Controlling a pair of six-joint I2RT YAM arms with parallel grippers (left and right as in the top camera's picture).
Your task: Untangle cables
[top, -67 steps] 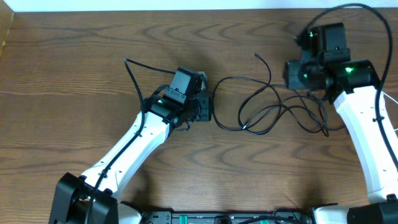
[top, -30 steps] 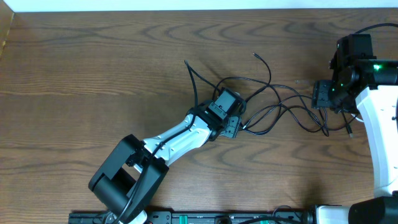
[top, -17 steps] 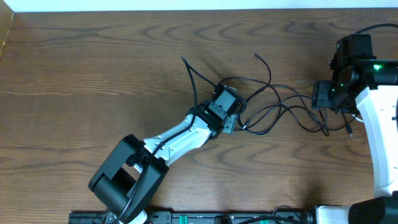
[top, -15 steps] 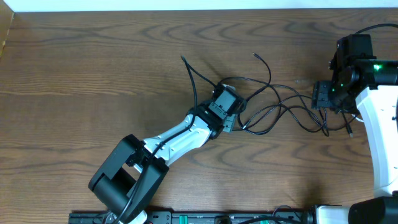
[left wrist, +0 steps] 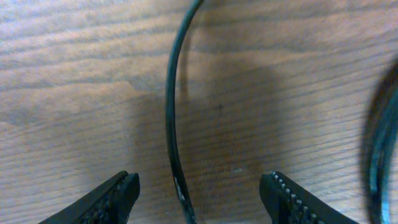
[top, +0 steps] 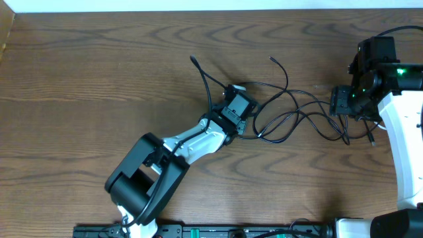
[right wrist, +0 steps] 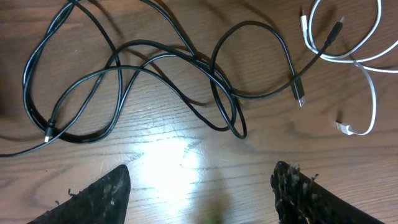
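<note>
Lying place: brown wooden worktop (top: 99, 79) with wavy grain, seen from above.
Black cables: thin black cords (top: 291, 116) looped over each other in a loose tangle, right of the middle of the worktop, between the two arms.
Loose ends: one black end (top: 272, 59) pointing up and away from the tangle; the black cord (top: 193, 59) sticking out to the upper left, past the left arm, is a bend of that arm's own cable.
White cable: thin white cord (right wrist: 348, 37) with small plugs, curled at the top right of the right wrist view, just beside the black loops, crossed there by a black plug end (right wrist: 300, 96).
Left tool: black two-finger tool (top: 246, 125) on the white left arm, at the left edge of the tangle, low over the worktop.
Left tool state: fingers spread wide apart, holding nothing; one black cord (left wrist: 171, 124) running up the middle of the gap, touching neither finger (left wrist: 118, 196).
Right tool: black two-finger tool (top: 336, 102) on the white right arm, at the right edge of the tangle.
Right tool state: fingers (right wrist: 99, 193) wide apart, nothing between them; black loops lying on the worktop just past the fingertips.
</note>
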